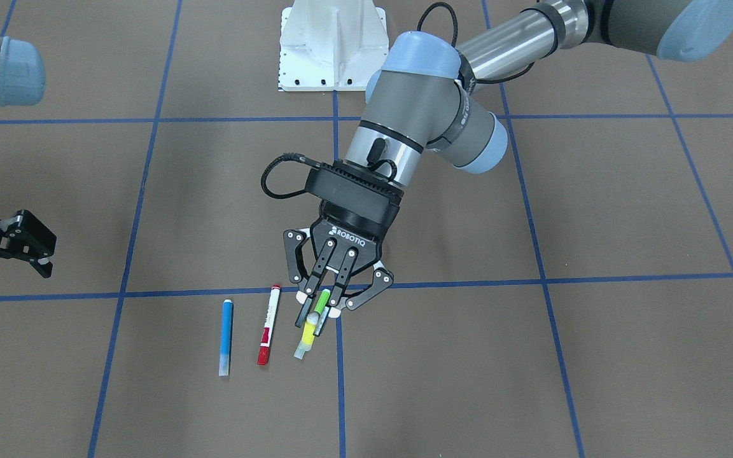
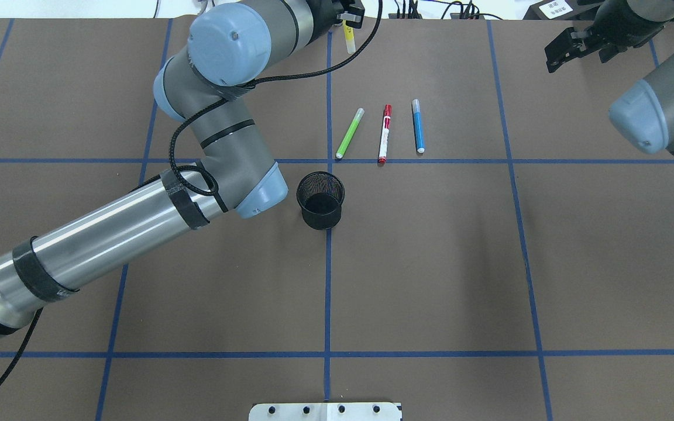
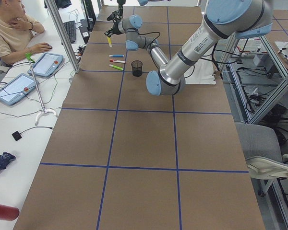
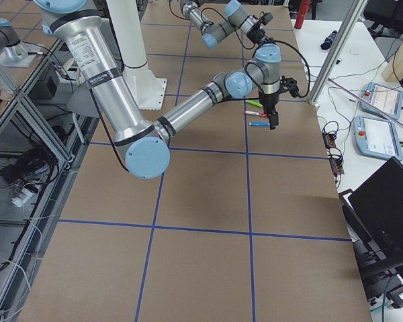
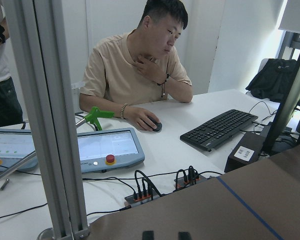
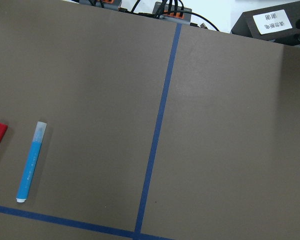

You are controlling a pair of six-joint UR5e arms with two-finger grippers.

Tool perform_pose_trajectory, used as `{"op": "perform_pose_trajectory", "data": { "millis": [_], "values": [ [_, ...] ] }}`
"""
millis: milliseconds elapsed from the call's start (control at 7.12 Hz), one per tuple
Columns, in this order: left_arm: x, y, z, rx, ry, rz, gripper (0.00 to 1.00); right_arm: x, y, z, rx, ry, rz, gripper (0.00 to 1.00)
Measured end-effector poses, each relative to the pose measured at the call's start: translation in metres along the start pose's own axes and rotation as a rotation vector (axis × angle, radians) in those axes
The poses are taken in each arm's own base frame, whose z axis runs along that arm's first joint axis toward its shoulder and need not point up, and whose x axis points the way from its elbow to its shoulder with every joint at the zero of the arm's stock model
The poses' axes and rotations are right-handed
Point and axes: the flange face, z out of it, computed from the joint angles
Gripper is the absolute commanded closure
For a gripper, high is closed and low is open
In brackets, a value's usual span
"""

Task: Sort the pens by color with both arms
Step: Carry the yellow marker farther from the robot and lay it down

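My left gripper point(image 1: 319, 313) is shut on the yellow highlighter point(image 1: 307, 334), which hangs cap-down above the table's far side, also visible in the overhead view as the yellow highlighter point(image 2: 349, 36). Beneath it the green highlighter point(image 2: 350, 133) lies on the brown table. To its right lie the red-capped white marker point(image 2: 384, 134) and the blue highlighter point(image 2: 418, 126), all roughly parallel. My right gripper point(image 1: 23, 245) hovers open and holds nothing, out beyond the blue highlighter point(image 6: 31, 161).
A black mesh cup point(image 2: 320, 200) stands upright on the centre blue tape line, just on my side of the pens and close to the left arm's elbow point(image 2: 255, 193). Past the table's far edge sit a person point(image 5: 135, 70), a keyboard point(image 5: 220, 129) and cables.
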Motion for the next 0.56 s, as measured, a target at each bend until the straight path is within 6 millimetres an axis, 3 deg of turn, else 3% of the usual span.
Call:
{"op": "perform_pose_trajectory", "data": {
  "millis": [281,562],
  "values": [
    [-0.039,0.008,0.019,-0.006,-0.003,0.059,1.0,0.0,0.0,0.0,0.001,0.001,0.0,0.02],
    [-0.064,0.031,0.035,-0.02,0.009,0.089,1.0,0.0,0.0,0.0,0.002,0.003,0.001,0.02]
  ]
}}
